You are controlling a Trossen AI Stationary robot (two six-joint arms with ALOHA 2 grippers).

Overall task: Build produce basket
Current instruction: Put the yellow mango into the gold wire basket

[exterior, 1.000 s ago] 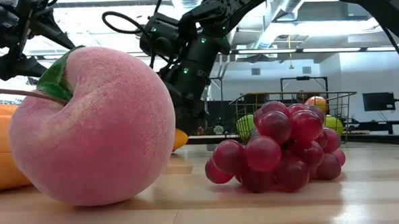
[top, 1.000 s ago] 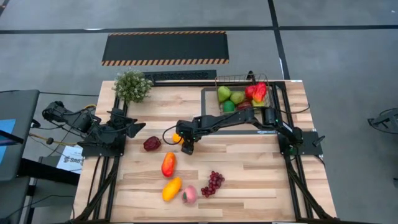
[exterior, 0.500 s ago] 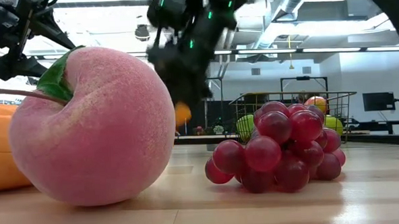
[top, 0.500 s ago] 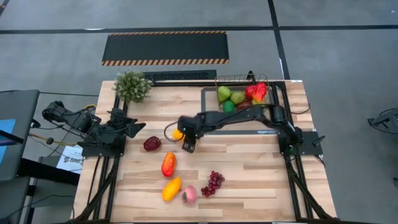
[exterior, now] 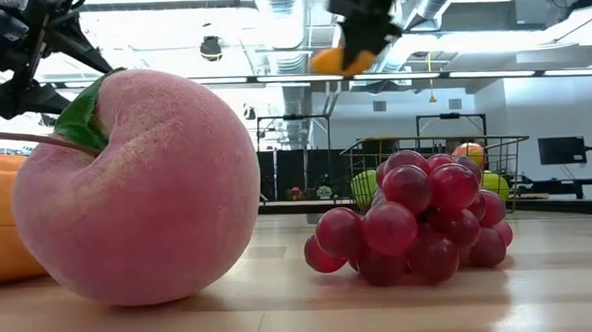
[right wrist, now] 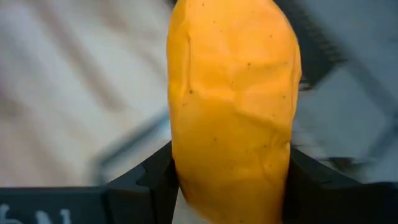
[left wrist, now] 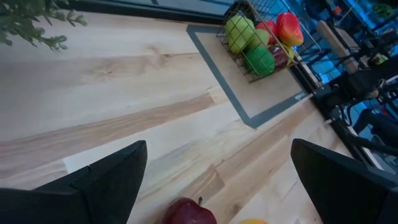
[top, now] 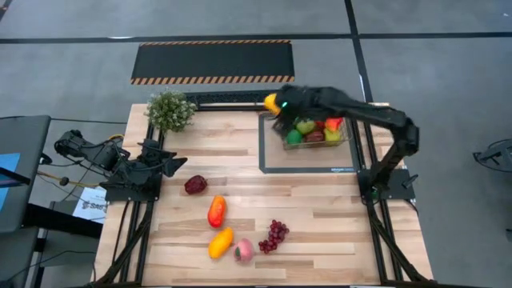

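My right gripper (top: 279,106) is shut on an orange-yellow fruit (top: 271,102), high over the far left corner of the dark wire basket (top: 342,138). The basket stands on the grey-framed mat (top: 269,166) and holds green pears, a lime and red pieces. In the low view the fruit (exterior: 333,60) hangs high under that gripper (exterior: 362,23). My left gripper (top: 178,164) is open and empty at the table's left. A dark red apple (top: 195,185), a red-orange mango (top: 216,211), a yellow mango (top: 221,242), a pink peach (top: 243,250) and purple grapes (top: 274,235) lie on the table. My right gripper pinches the orange-yellow fruit between its two fingers (right wrist: 155,177), one on each long side of its near end (right wrist: 186,186). The fruit's rest (right wrist: 233,93) sticks out past the fingertips. It is lifted clear, high above the table.
A green potted plant (top: 170,110) stands at the far left corner. In the left wrist view the basket (left wrist: 261,43) shows far off and the dark red apple (left wrist: 189,211) close by. The near fruits fill the table's front middle; the wood right of them is bare.
My right gripper has risen from the table's middle with the orange-yellow fruit and swung toward the far edge and right, up to the basket's far left corner. The fruit is lifted clear and now stands high above the table.
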